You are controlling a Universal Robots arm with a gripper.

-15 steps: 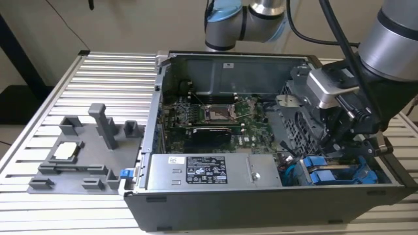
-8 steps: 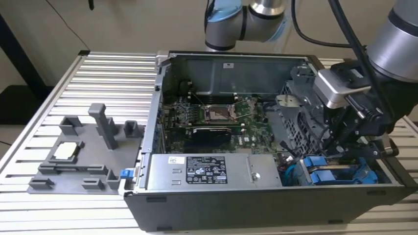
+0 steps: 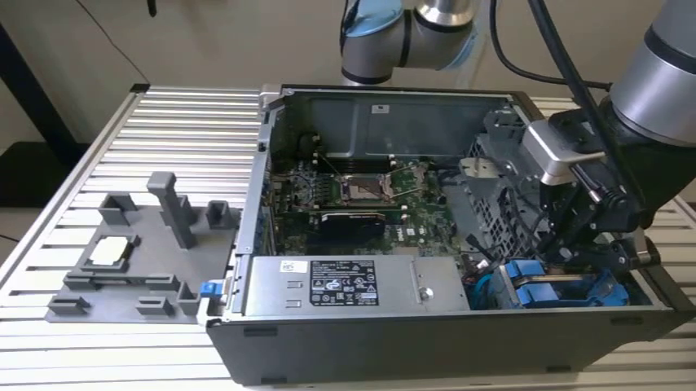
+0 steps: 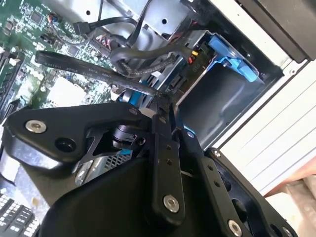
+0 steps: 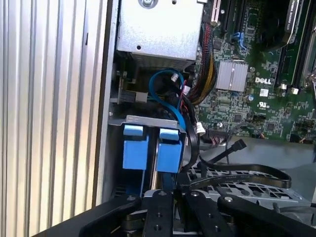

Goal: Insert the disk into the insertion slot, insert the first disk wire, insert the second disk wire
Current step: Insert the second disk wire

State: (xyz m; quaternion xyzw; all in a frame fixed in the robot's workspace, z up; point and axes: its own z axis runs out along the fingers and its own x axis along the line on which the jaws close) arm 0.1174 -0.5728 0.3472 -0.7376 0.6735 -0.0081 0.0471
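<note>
The exterior view takes in the whole open computer case [image 3: 435,244] lying on the ribbed aluminium bench [image 3: 185,138], with a grey plastic fixture [image 3: 142,252] of posts and brackets beside it on the exterior view's left. The arm's hand [image 3: 582,244] is down inside the case at the corner on the exterior view's right, just above two blue-fronted units [image 3: 544,289] side by side.

The first wrist view brings those fronts up close: two bright blue plastic frames, smooth and blocky, seated next to each other in the grey sheet-metal drive cage [image 5: 148,121]. The disk [image 5: 169,153] is the one nearer the motherboard [image 5: 252,84], and it sits in the insertion slot [image 5: 163,123]. A light blue cable [image 5: 170,96] loops over it, and a flat black cable [image 5: 237,173] curves across just ahead of the black links of the hand.

The second wrist view catches the cage from the side, a blue tab [image 4: 232,61] on its edge and a tangle of black wires [image 4: 133,54] above. The fingers [image 4: 160,106] come together to a narrow tip there against a black connector [image 4: 170,86], but I cannot tell whether they pinch it.
</note>
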